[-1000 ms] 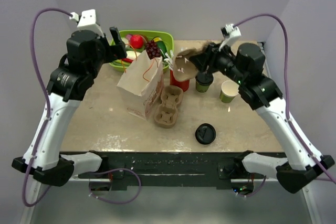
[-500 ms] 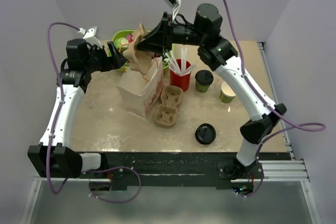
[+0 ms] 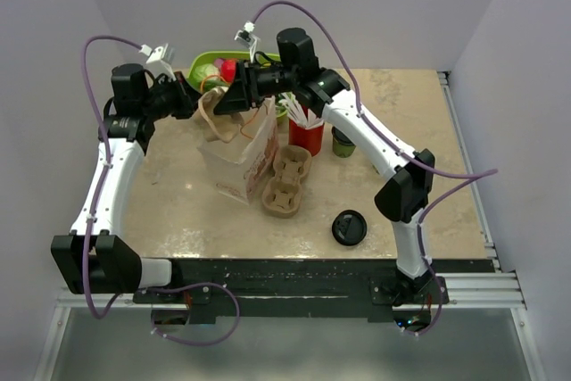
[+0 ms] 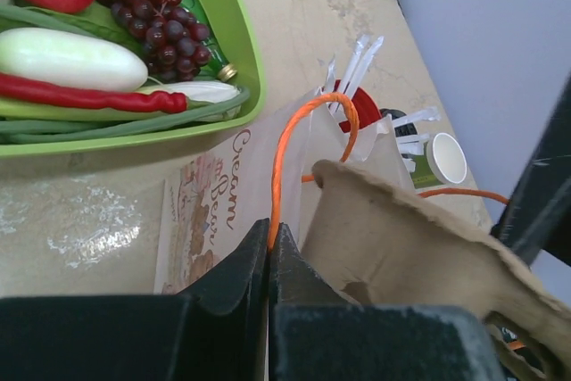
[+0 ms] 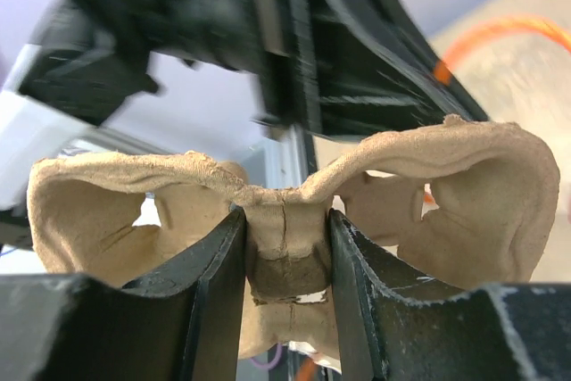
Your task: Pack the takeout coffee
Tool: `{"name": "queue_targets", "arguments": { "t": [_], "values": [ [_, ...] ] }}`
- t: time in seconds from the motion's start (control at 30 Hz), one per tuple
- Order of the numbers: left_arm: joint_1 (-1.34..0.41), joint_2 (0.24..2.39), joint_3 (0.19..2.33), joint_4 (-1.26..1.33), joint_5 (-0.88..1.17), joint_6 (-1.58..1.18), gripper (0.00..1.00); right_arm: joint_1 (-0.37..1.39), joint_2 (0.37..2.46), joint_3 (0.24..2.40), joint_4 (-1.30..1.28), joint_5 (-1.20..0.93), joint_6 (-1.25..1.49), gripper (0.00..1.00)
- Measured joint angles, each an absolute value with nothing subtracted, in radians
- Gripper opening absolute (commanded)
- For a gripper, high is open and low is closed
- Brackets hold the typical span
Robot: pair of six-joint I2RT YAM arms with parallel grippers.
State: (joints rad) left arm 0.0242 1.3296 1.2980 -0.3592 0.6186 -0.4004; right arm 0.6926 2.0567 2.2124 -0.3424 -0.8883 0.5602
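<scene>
A green coffee cup with a dark top stands to the right of the red cup. In the left wrist view an open green cup with a white inside shows behind the red cup. A loose black lid lies near the front of the table. My left gripper is shut on the orange handle of the paper bag. A brown cardboard cup carrier is clamped by its middle rib in my right gripper, and it hangs over the bag's mouth.
A second cardboard carrier lies on the table against the bag's right side. A green tray of fruit and vegetables sits at the back left. The right arm stretches across the back of the table, above the red cup of white sticks.
My right arm swung from the right side across to the left with the carrier, which now hangs above the bag. My left gripper closed on the bag's orange handle.
</scene>
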Motion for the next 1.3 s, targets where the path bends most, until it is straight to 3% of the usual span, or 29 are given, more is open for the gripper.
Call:
{"name": "queue_targets", "arguments": {
  "t": [0.53,0.97,1.3],
  "values": [
    [0.025,1.32,1.29,-0.368,0.672,-0.366,0.0,0.67,2.043,2.27,-0.649,-0.607,0.357,0.39],
    [0.025,1.309,1.29,-0.394,0.685,-0.31,0.0,0.654,2.049,2.279,-0.72,-0.468,0.165,0.39],
    [0.025,1.309,1.29,-0.408,0.697,-0.302,0.0,0.704,2.041,2.149,-0.706,-0.287,-0.049,0.39]
  ]
}}
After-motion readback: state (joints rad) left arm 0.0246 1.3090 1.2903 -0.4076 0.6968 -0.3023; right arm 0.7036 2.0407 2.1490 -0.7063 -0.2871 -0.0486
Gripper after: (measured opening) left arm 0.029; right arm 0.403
